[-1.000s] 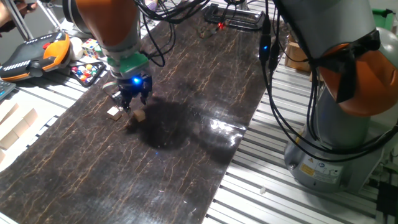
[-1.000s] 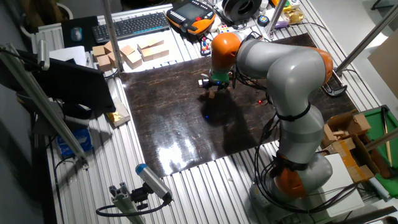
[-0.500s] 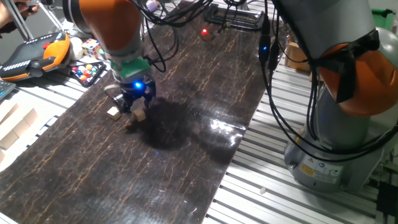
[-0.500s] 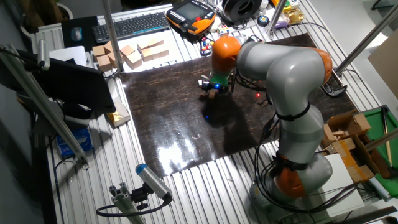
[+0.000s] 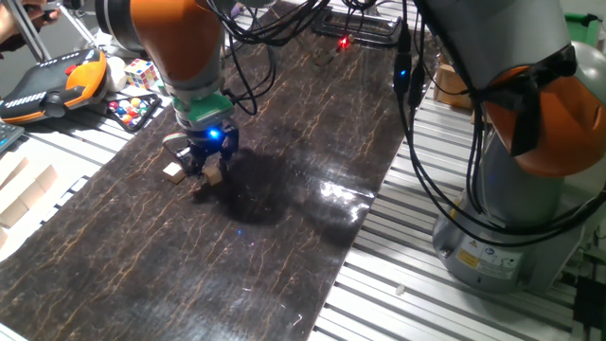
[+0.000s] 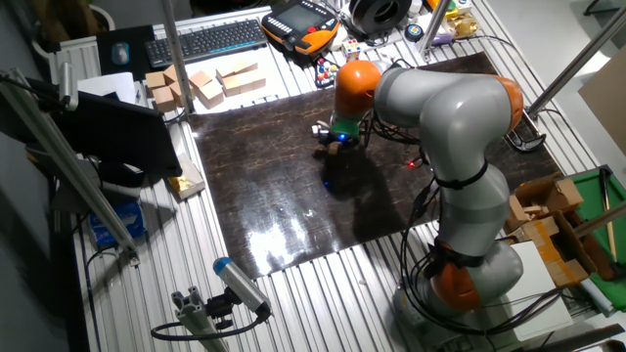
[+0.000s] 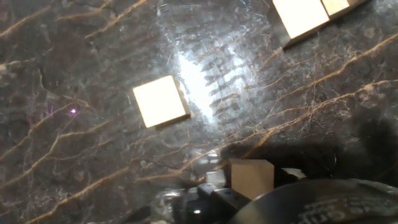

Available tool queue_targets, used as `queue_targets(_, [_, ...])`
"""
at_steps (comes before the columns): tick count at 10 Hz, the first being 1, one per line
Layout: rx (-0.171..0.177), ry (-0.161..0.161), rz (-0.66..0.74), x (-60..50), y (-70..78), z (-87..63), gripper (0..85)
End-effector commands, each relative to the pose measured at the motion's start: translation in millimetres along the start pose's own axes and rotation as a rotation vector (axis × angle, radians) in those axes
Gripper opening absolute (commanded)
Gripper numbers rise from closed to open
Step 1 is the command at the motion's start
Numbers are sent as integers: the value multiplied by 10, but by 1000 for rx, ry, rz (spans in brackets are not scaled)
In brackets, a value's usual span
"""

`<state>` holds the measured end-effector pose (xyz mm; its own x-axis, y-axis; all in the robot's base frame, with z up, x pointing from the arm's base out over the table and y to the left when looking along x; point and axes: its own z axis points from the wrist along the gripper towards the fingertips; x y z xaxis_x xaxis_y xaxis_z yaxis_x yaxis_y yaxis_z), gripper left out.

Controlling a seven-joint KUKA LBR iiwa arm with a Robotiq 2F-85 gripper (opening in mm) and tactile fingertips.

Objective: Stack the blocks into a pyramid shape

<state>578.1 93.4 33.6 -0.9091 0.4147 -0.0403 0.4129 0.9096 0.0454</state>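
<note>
My gripper (image 5: pixel 209 169) is low over the dark mat, near its left part, and it also shows in the other fixed view (image 6: pixel 335 147). In the hand view a small tan cube (image 7: pixel 252 177) sits between the gripper's (image 7: pixel 250 194) jaws, which stand on either side of it and look open. The same cube shows at the fingertips in one fixed view (image 5: pixel 215 175). Another tan cube (image 7: pixel 160 101) lies on the mat just ahead. A further cube (image 7: pixel 300 15) lies at the top right, with one more (image 7: pixel 337 5) beside it. One cube (image 5: pixel 172 171) lies left of the gripper.
Larger pale wooden blocks (image 5: pixel 24 194) lie off the mat's left edge and also show in the other fixed view (image 6: pixel 205 83). A multicoloured puzzle cube (image 5: pixel 140 70) and an orange teach pendant (image 5: pixel 57 80) sit behind them. A keyboard (image 6: pixel 205 39) lies at the back.
My gripper has come down and slightly right toward the cube on the mat. The cubes have not moved.
</note>
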Motion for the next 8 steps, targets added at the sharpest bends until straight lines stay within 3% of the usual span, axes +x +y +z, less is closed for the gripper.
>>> queue_targets(1, [0, 0, -1, -1, 1, 4, 403])
queue_targets(2, [0, 0, -2, -1, 1, 4, 343])
queue_targets(4, [-4, -8, -2, -23, 10, -24, 7])
queue_targets(8, [4, -29, 5, -186, 58, -279, 7])
